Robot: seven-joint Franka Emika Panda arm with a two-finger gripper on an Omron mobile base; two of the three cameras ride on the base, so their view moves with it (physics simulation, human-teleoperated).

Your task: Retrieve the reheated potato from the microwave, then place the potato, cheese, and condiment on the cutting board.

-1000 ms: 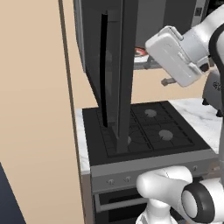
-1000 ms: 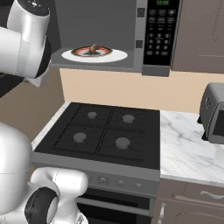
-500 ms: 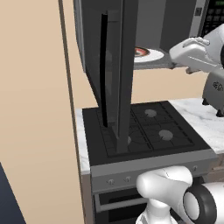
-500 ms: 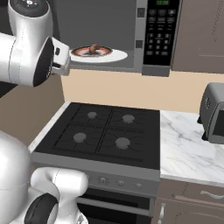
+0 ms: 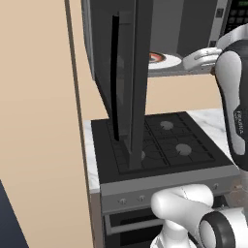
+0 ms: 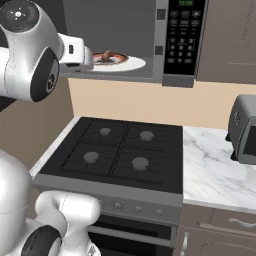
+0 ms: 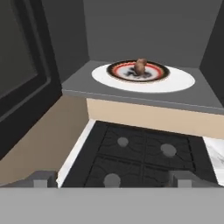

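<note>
The microwave (image 6: 180,40) hangs above the stove with its door (image 5: 126,82) swung wide open. Inside, a small brown potato (image 7: 140,65) sits on a white plate (image 7: 175,81) with a dark, red-ringed centre; the potato (image 6: 107,55) and the plate (image 5: 167,62) also show from the base. My gripper (image 7: 113,178) is open, its tips far apart with nothing between them, level with the microwave floor and just in front of the opening. From the base, the gripper (image 6: 89,57) (image 5: 188,60) points at the plate's edge. The cheese, condiment and cutting board are out of view.
A black four-burner stove (image 6: 120,150) lies below the microwave. A marble counter (image 6: 215,170) extends to its right, carrying a silver toaster oven (image 6: 245,130). The open door stands at the left of the opening, and a beige wall panel (image 5: 34,121) lies beyond it.
The arm has swung the hand from beside the microwave to face its opening, level with the plate and closer to it. The jaws stayed open; potato and plate have not moved.
</note>
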